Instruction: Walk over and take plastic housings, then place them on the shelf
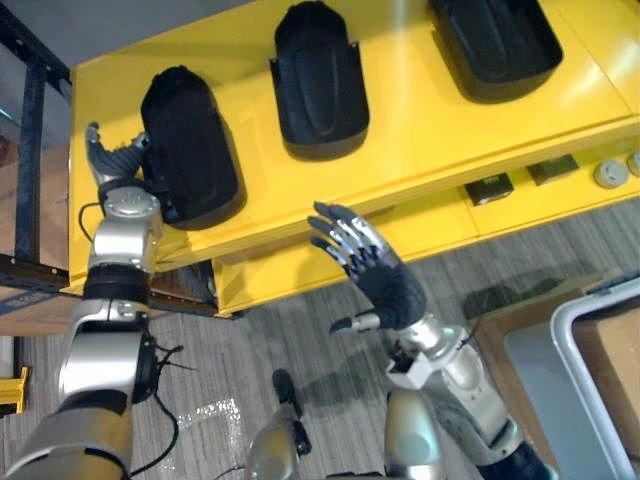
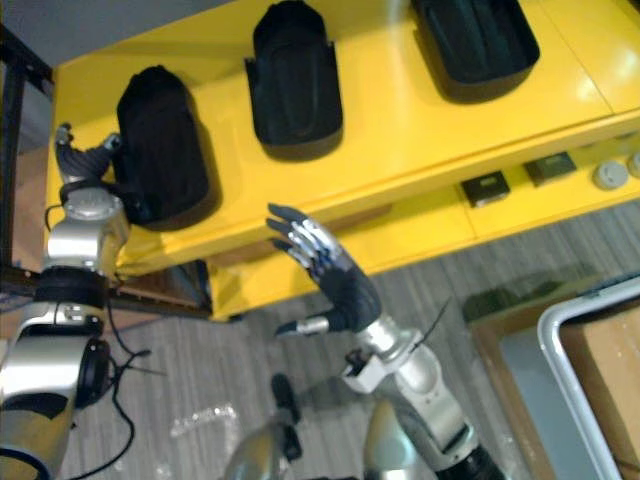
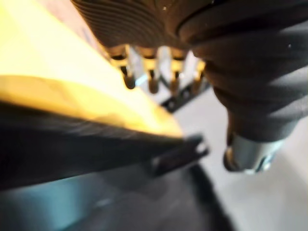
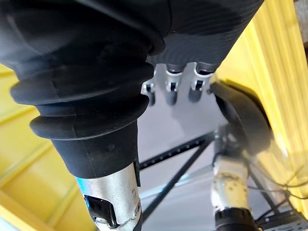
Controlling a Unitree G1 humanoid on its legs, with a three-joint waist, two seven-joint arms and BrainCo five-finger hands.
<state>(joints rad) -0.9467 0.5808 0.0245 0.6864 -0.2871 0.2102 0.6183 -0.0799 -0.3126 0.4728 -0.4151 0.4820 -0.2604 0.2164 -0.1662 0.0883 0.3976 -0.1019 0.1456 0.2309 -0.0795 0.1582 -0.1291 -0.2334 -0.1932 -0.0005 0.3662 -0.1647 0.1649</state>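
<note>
Three black plastic housings lie on the yellow shelf [image 1: 420,130]: one at the left [image 1: 190,140], one in the middle [image 1: 320,85], one at the right [image 1: 495,35]. My left hand [image 1: 112,160] is moving at the near left edge of the left housing, fingers straight, thumb pointing toward it; the left wrist view has that housing's dark rim [image 3: 72,154] just below the fingers [image 3: 153,79]. In front of the shelf's edge my right hand [image 1: 385,280] hangs in the air, open, with nothing in it.
A lower yellow shelf holds small dark boxes [image 1: 490,188] and round parts [image 1: 611,174]. A black metal frame [image 1: 30,130] stands to the left. A grey-rimmed bin [image 1: 570,340] sits at the lower right. Clear plastic wrap [image 1: 215,415] lies on the floor.
</note>
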